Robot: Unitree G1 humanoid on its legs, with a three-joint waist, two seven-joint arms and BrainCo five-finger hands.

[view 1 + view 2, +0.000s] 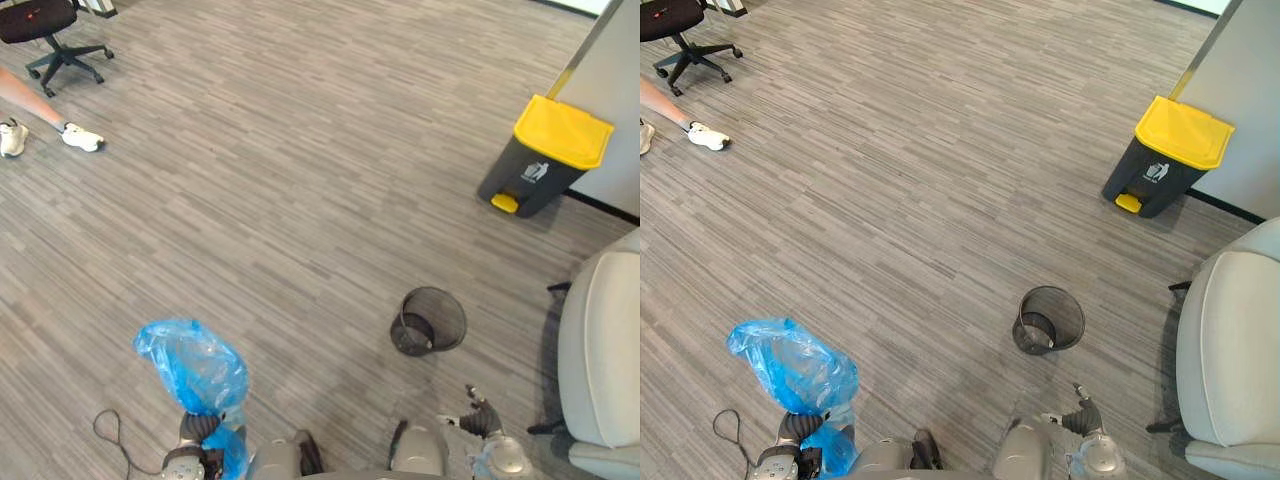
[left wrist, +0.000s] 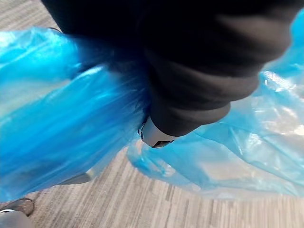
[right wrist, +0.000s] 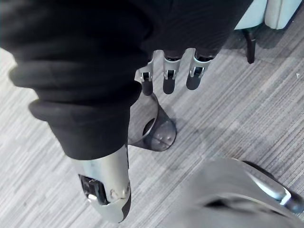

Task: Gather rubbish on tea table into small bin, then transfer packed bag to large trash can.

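Note:
My left hand [image 1: 198,430] is low at the left, shut on the neck of a blue plastic bag [image 1: 195,365], which bulges up above it. In the left wrist view the blue bag [image 2: 57,128] wraps round the hand [image 2: 190,95]. The small black mesh bin [image 1: 428,322] stands on the floor ahead of my right side, without a liner. The large dark trash can [image 1: 545,155] with a yellow lid stands far off at the right, lid down. My right hand [image 1: 480,418] hangs open low at the right, its fingers [image 3: 168,78] short of the mesh bin [image 3: 152,130].
A white armchair [image 1: 600,350] fills the right edge near the mesh bin. A pale partition [image 1: 615,90] rises behind the trash can. A black office chair [image 1: 50,30] and a person's leg and white shoes [image 1: 80,137] are at the far left.

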